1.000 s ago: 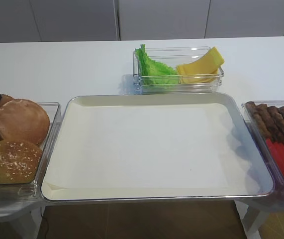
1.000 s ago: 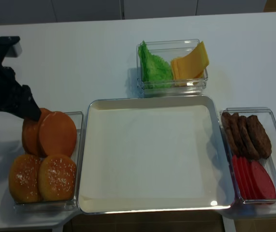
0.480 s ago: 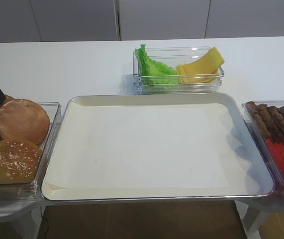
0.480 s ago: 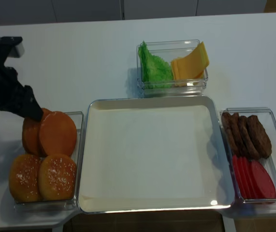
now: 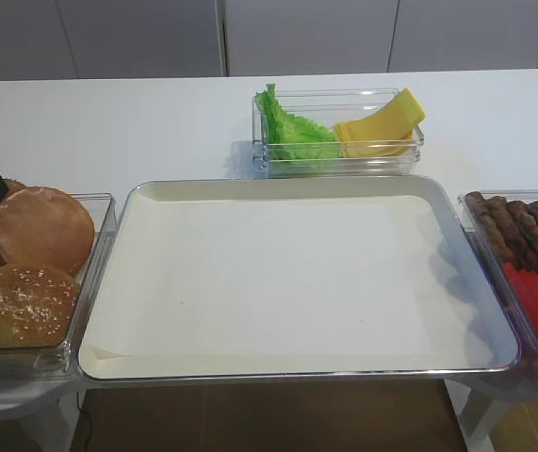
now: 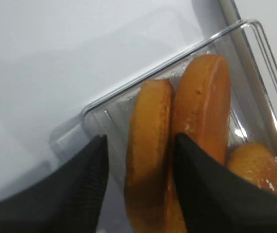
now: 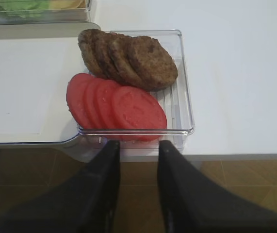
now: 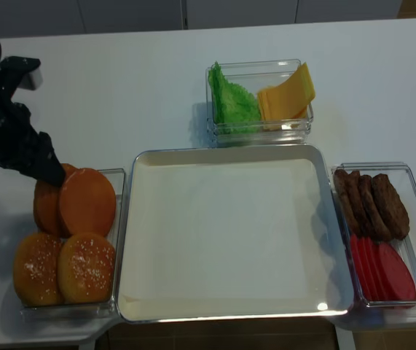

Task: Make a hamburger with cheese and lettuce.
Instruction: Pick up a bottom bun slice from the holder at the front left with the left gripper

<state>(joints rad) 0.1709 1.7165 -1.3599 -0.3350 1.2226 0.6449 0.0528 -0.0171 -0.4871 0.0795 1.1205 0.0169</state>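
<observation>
Two golden-brown bun halves point(image 8: 87, 200) stand on edge in a clear tray point(image 8: 120, 219) at the left, with two seeded bun tops point(image 8: 85, 266) in front of them. My left gripper point(image 8: 47, 169) is open at the tray's back end. In the left wrist view it point(image 6: 140, 138) straddles the outer bun half point(image 6: 148, 160), with a gap at its left finger. The cheese point(image 5: 382, 127) and lettuce point(image 5: 292, 132) lie in a clear box behind the big tray point(image 5: 297, 273). My right gripper point(image 7: 138, 145) is open and empty below the table's front edge.
A clear tray point(image 7: 182, 97) at the right holds brown patties point(image 7: 128, 58) and red tomato slices point(image 7: 114, 104). The big metal tray point(image 8: 222, 233) is lined with white paper and sits in the middle. White table point(image 8: 120, 87) lies behind it.
My left arm has shifted slightly at the back of the bun tray. The food and the trays have not moved.
</observation>
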